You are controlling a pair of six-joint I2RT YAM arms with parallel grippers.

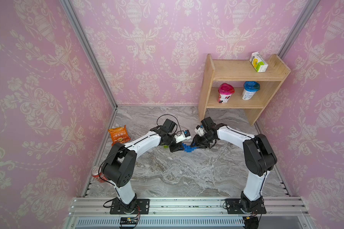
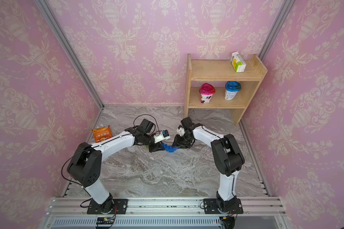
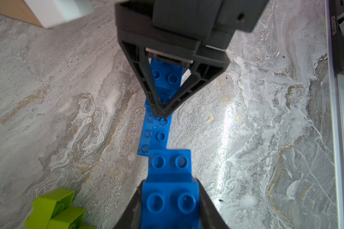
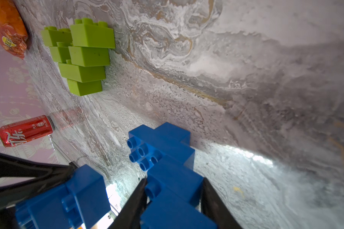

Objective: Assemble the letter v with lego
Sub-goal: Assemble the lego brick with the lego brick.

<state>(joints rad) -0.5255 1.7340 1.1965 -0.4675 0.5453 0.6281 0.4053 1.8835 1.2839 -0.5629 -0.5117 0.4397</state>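
Lego update: the stepped run of blue studded plastic bricks [image 1: 189,147] is in the middle of the grey marble counter [image 1: 187,174]. The left tool [image 3: 170,190] is clamped on a separate blue piece and the right tool [image 4: 174,180] is pinching one end of the run. I'd push the ends together level, studs lined up, no twisting. Can't tell if every joint is seated. The lime green brick stack [image 4: 85,57] waits nearby, ungripped. Containers: the wooden shelf [image 1: 244,70] carries a pink-lidded cup [image 1: 225,95], a blue-lidded cup [image 1: 250,90] and, up top, a white-green carton [image 1: 258,61]. All closed, contents hidden.
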